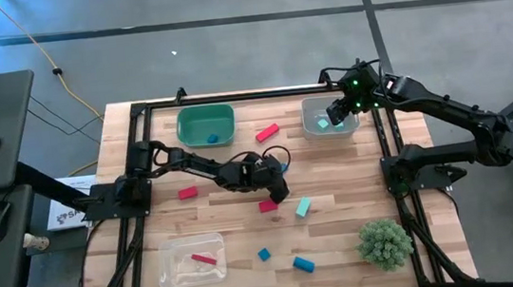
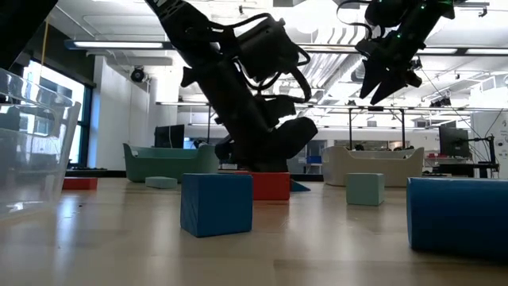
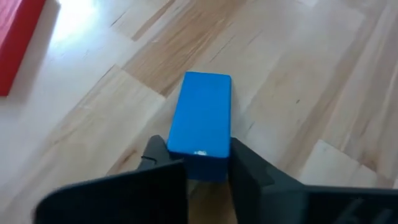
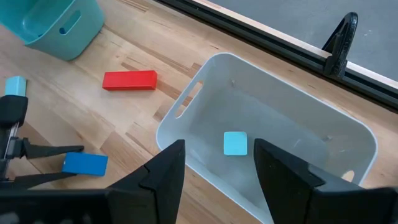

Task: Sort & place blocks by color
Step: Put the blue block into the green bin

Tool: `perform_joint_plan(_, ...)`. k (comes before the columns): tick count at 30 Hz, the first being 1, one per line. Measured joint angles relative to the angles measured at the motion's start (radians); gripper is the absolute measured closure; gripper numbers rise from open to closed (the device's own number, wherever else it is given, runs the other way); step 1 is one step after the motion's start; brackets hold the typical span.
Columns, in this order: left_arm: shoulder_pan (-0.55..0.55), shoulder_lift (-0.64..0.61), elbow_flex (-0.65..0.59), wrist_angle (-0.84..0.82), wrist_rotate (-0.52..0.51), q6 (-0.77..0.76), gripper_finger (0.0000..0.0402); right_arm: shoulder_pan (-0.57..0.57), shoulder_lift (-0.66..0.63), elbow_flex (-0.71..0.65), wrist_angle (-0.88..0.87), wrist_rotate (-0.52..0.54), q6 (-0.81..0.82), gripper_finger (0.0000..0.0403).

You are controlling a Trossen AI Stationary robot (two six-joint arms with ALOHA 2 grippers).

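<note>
My left gripper (image 1: pixel 278 170) is low at the table's middle, shut on a blue bar block (image 3: pixel 204 118). My right gripper (image 1: pixel 337 116) hangs open above the pale grey bin (image 1: pixel 310 109) at the far right. One light teal cube (image 4: pixel 235 143) lies on that bin's floor, in line with the gap between the fingers. Loose on the wood are red blocks (image 1: pixel 267 133) (image 1: pixel 187 193) (image 1: pixel 268 204), a teal block (image 1: pixel 302 207) and blue blocks (image 1: pixel 263 254) (image 1: pixel 304 264). Another red block (image 1: pixel 204 259) lies in the clear bin (image 1: pixel 168 253). My left gripper pinches the blue bar by its two long sides, at the end nearest the wrist (image 3: pixel 199 155). The fingers (image 3: pixel 163 155) lie along the bar and slant down from the table's left. The bar lies flat at table height; whether it is lifted off the wood I cannot tell.
A teal bin (image 1: pixel 205 125) stands at the far middle-left. A spiky green plant ball (image 1: pixel 384 242) sits at the near right. Black frame rails (image 1: pixel 232 96) run along the table's edges. Open wood lies between the clear bin and the plant ball, around the loose blocks.
</note>
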Motion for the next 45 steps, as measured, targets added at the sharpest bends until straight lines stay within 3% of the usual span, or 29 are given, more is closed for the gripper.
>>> perform_joint_plan(3,-0.004,0.001,0.000,0.009,0.006,0.025,0.0395,0.000,0.000,0.000,0.000,0.000,0.000,0.0222)
perform_joint_plan(15,-0.001,-0.011,-0.002,0.009,0.076,0.062,0.0401,0.000,0.000,0.000,0.000,0.001,0.000,0.0222)
perform_joint_plan(23,0.022,-0.085,-0.003,-0.022,0.097,0.086,0.0401,0.000,0.000,0.000,0.000,0.001,0.000,0.0222)
perform_joint_plan(34,0.134,-0.263,-0.002,-0.117,0.104,0.175,0.0401,0.000,0.000,0.000,0.001,0.003,0.000,0.0222)
perform_joint_plan(45,0.300,-0.481,0.000,-0.408,0.012,0.308,0.0401,0.000,0.000,0.000,0.001,0.000,0.007,0.0222)
